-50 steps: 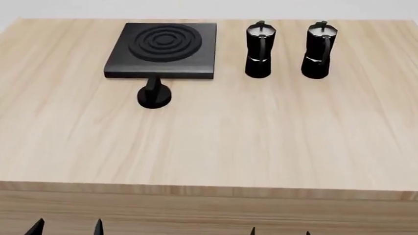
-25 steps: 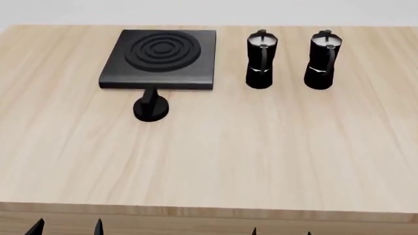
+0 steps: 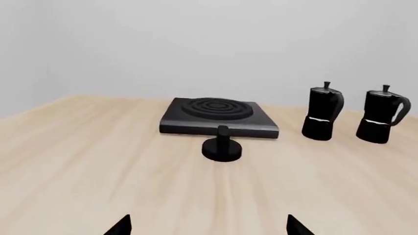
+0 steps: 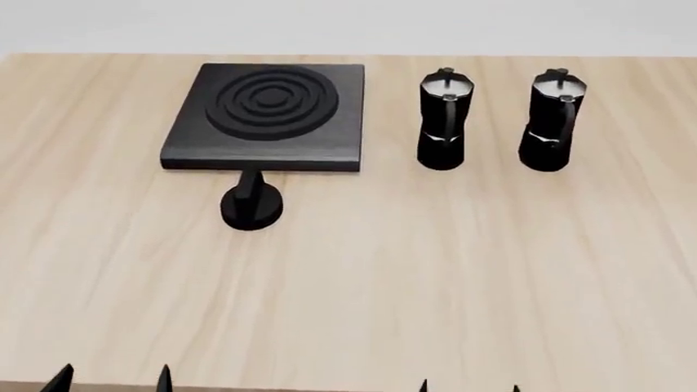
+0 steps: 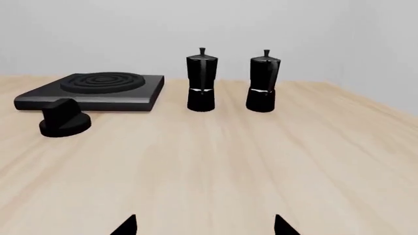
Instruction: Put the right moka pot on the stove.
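Note:
The right moka pot, black with a silver lid, stands upright at the far right of the wooden table. A second identical moka pot stands just left of it. The stove, a flat black slab with ring burner, lies at the far left. My left gripper and right gripper hover at the near edge, both open and empty, far from the pots.
A small round black knob stands on the table just in front of the stove. Bare wood stretches between the grippers and the objects.
The head view has shifted: the stove, knob and pots sit lower in the picture and the table's front edge has dropped almost out of view. The fingertips stay in the same place.

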Tool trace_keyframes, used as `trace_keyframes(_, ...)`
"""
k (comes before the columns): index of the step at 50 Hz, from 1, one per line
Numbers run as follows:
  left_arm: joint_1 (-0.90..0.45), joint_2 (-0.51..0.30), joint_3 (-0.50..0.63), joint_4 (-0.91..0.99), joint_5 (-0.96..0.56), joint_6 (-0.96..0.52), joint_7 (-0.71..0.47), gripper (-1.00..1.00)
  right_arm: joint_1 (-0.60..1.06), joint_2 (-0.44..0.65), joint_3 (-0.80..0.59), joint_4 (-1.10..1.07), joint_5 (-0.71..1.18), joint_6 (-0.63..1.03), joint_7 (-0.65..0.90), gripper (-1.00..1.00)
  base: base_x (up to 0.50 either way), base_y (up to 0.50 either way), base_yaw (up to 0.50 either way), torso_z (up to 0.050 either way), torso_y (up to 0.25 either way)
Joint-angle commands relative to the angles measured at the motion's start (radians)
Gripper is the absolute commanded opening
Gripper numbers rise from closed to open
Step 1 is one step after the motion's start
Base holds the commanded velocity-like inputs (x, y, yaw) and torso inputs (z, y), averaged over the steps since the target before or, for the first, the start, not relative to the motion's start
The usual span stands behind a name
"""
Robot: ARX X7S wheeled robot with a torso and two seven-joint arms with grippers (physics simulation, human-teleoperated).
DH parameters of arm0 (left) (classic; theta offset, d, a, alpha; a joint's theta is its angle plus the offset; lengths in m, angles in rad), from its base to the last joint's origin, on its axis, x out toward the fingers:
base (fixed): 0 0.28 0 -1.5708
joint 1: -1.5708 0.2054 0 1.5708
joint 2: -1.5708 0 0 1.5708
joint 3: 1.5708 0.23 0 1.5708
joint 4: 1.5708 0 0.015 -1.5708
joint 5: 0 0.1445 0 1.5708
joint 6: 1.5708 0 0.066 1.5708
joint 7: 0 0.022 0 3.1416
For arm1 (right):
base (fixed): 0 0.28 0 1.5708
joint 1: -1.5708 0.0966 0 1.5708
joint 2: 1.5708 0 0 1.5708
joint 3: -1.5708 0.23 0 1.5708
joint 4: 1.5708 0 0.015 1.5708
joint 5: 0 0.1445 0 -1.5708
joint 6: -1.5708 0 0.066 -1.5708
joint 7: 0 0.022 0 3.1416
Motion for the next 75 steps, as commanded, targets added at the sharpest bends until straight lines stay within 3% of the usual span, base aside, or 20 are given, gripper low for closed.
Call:
trace_keyframes(1,-0.002,-0.006,0.007,0.0,-0.008,0.003,-0.003,1.0,0.003,0.005,-0.009,0.011,-0.005,-0.012,0.011,1.0,0.18,0.06,0.0,0.0,0.0)
trace_keyframes(75,-0.01,-0.032,0.044,-0.018,-0.028,0.019,-0.042,1.0,0.016,0.027,-0.041,0.04,0.05,-0.031,0.029,1.0,0.19,0.09,0.0,0.0,0.0)
